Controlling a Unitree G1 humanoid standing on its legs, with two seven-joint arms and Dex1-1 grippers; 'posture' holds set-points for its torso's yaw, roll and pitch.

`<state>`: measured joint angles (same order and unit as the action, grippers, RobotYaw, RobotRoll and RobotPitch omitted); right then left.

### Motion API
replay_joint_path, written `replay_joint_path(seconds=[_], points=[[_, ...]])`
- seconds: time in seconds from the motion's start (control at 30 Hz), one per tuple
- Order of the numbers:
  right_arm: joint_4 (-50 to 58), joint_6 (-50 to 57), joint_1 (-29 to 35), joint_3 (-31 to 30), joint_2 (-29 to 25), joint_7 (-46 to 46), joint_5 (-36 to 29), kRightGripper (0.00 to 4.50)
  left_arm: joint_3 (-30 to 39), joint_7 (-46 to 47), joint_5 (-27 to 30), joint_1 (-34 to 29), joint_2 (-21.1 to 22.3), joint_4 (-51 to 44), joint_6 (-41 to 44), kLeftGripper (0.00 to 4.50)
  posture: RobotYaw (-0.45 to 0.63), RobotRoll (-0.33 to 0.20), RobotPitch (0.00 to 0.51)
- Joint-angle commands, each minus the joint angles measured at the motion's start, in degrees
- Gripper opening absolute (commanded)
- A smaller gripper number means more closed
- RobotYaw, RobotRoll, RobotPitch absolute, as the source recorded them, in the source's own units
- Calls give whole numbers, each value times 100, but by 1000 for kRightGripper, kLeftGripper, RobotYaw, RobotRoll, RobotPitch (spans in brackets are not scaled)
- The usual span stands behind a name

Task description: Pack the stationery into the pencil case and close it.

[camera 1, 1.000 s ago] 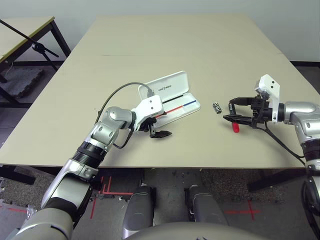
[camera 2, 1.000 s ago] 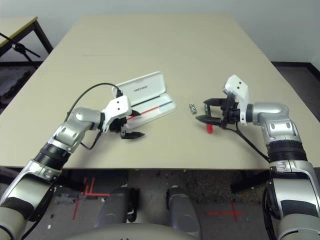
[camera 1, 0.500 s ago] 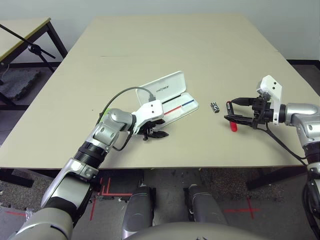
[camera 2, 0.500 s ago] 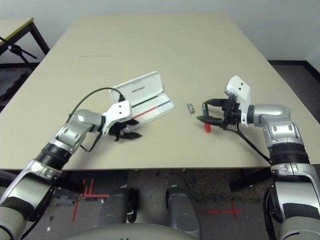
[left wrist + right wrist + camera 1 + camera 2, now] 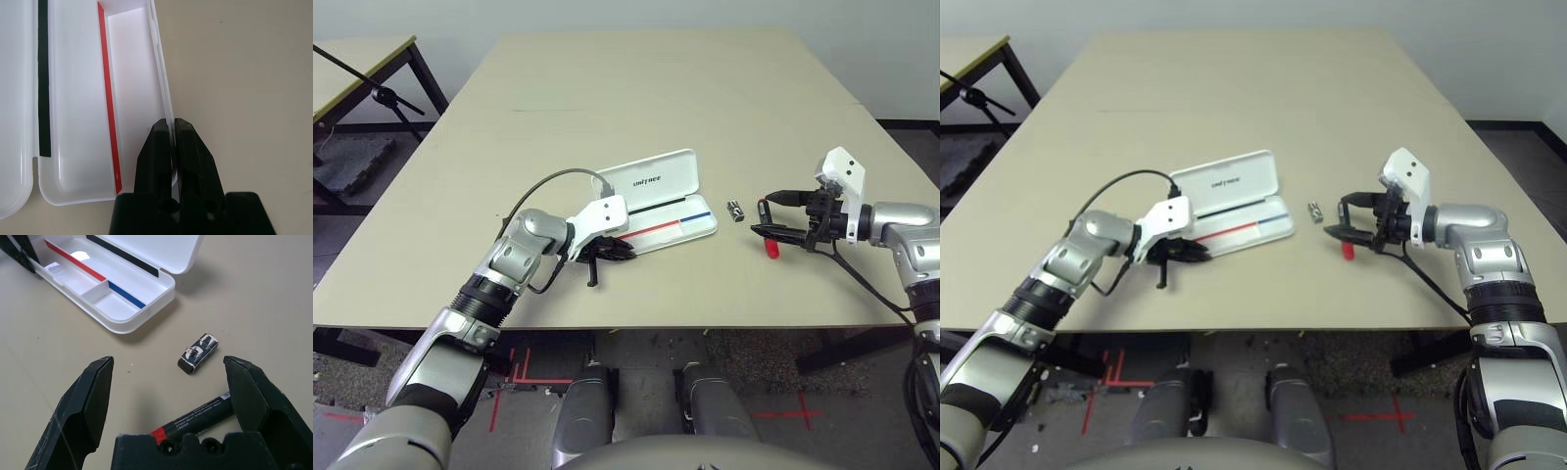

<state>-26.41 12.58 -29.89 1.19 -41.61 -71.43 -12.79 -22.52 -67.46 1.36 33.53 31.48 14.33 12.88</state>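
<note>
My left gripper (image 5: 172, 142) pinched the front wall of the open pencil case (image 5: 658, 208), which lay on the table (image 5: 636, 88) with nothing inside. My right gripper (image 5: 166, 382) stood wide open over the red marker (image 5: 193, 418), beside a small metallic piece (image 5: 197, 353).

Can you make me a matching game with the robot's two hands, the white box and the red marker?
Things:
1. left gripper
2. right gripper
3. pencil case
4. red marker

States:
A. lies open on the table
B. shut on the case's front wall
C. open wide
D. lying on the table below the open fingers

Pairs: 1-B, 2-C, 3-A, 4-D
</note>
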Motion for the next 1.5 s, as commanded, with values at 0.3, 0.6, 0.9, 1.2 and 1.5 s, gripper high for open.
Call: replay_joint_path(seconds=[0.3, 0.6, 0.9, 1.2, 1.5], points=[[262, 133, 90, -114, -76, -254, -37, 4500, -16, -684, 40, -307, 470, -609, -842, 14, 8, 0, 88], [250, 105, 80, -203, -20, -276, 15, 4500, -76, -836, -46, -507, 615, -806, -883, 14, 11, 0, 89], [161, 40, 48, -259, 75, -212, 23, 4500, -73, -751, -119, -687, 637, -932, -710, 14, 20, 0, 83], [57, -32, -39, -295, 147, -186, 47, 4500, -47, -658, -247, -762, 697, -972, -690, 598, 27, 0, 79], [47, -51, -37, -309, 142, -198, 36, 4500, 128, -530, -30, -869, 726, -1384, -464, 3839, 26, 0, 84]])
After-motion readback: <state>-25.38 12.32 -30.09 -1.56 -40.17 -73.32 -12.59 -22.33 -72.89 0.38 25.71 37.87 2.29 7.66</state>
